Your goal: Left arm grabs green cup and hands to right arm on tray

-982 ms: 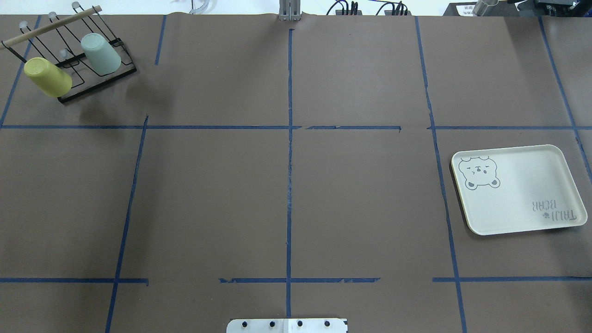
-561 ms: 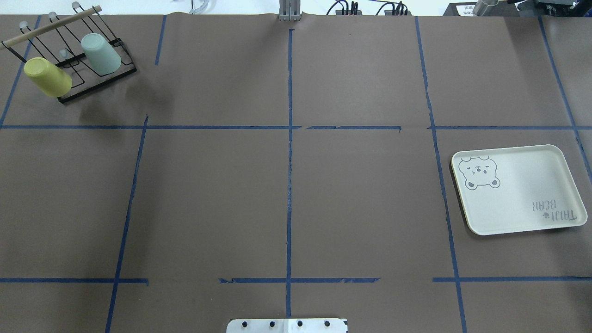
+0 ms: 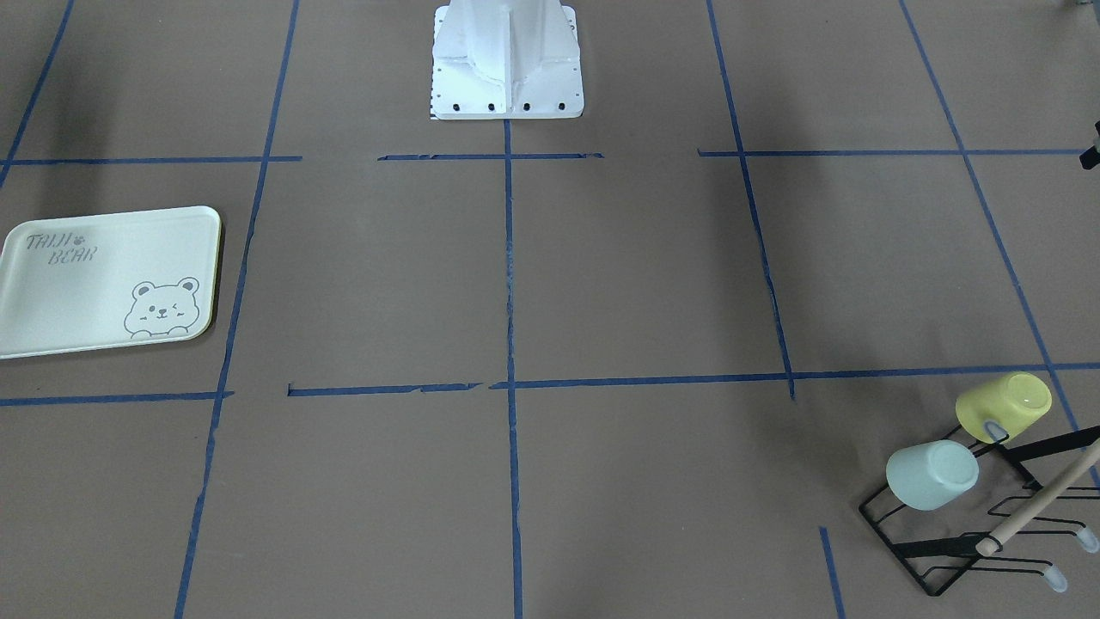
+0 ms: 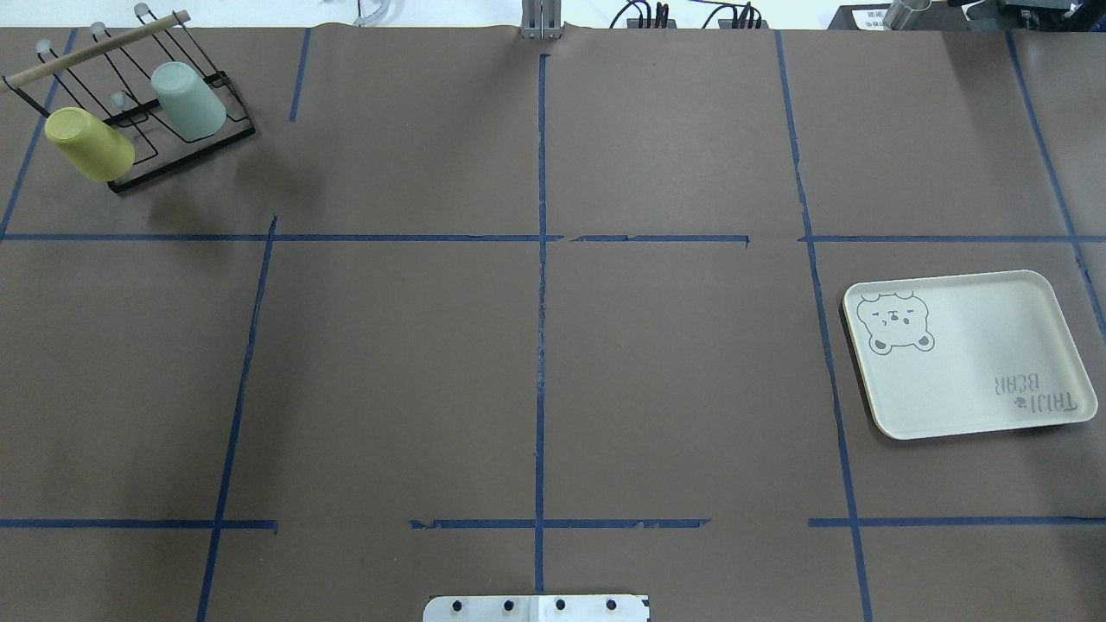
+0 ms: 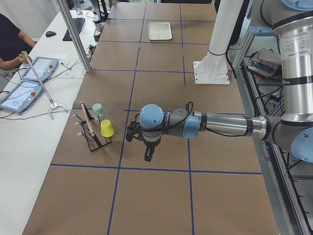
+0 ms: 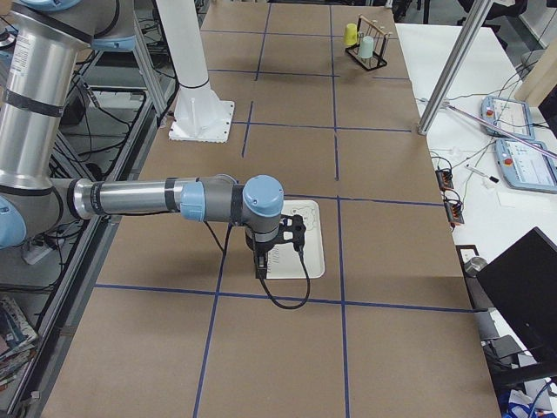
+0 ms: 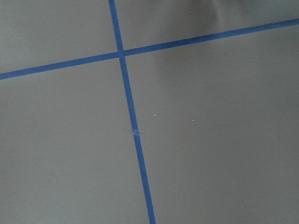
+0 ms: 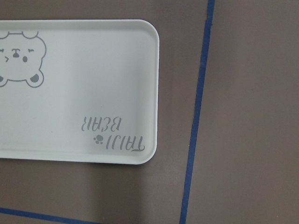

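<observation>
The pale mint-green cup (image 4: 188, 101) sits upside down on a black wire rack (image 4: 181, 158) at the far left corner; it also shows in the front view (image 3: 931, 474) and the exterior left view (image 5: 98, 110). The tray (image 4: 968, 345) lies flat on the right side, and partly fills the right wrist view (image 8: 93, 70). My left gripper (image 5: 148, 155) shows only in the exterior left view, hanging above the table near the rack; I cannot tell its state. My right gripper (image 6: 260, 270) shows only in the exterior right view, above the tray (image 6: 315, 252); I cannot tell its state.
A pale yellow cup (image 4: 89, 143) sits on the same rack, beside the green one, next to a wooden rod (image 4: 95, 47). Blue tape lines divide the brown table cover. The white robot base (image 3: 507, 60) stands at the table's near edge. An operator sits beyond the far side.
</observation>
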{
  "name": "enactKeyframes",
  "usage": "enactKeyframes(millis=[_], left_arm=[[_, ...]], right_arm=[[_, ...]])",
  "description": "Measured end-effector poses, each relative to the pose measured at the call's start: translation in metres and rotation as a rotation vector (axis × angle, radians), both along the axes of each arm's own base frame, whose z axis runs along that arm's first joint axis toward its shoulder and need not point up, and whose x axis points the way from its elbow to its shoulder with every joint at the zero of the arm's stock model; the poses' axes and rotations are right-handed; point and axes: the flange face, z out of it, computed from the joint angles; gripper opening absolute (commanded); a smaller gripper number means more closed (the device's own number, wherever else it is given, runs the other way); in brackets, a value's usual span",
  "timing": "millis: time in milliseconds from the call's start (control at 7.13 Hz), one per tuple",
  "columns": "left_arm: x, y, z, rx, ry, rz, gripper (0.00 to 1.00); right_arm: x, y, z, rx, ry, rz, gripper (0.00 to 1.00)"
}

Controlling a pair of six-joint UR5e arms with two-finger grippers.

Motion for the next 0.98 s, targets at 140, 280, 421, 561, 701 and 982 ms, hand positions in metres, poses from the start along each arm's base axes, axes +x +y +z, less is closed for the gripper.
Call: enactKeyframes(millis=[140, 280, 421, 561, 701, 982], left_arm=[[0.004, -0.025, -0.025, 0.011, 0.007, -0.026, 1.0], [0.016, -0.055, -0.053, 0.028, 0.015, -0.037, 1.0], [0.037, -0.083, -0.083, 0.031, 0.022, -0.045, 1.0], [0.063, -0.111, -0.116, 0.026, 0.014, -0.065, 1.0], [0.09, -0.139, -0.145, 0.021, -0.011, -0.096, 1.0], [0.147, -0.196, -0.185, 0.033, -0.094, -0.138, 1.0]], right_arm=[[0.0, -0.001, 0.0, 0.01, -0.005, 0.0, 1.0], [-0.001, -0.002, 0.002, 0.024, -0.008, 0.0, 1.0], [-0.001, -0.003, 0.004, 0.029, -0.011, 0.001, 1.0], [-0.001, -0.003, 0.005, 0.03, -0.017, 0.001, 1.0], [-0.002, -0.003, 0.006, 0.029, -0.022, 0.001, 1.0], [-0.002, -0.003, 0.006, 0.026, -0.032, 0.001, 1.0]])
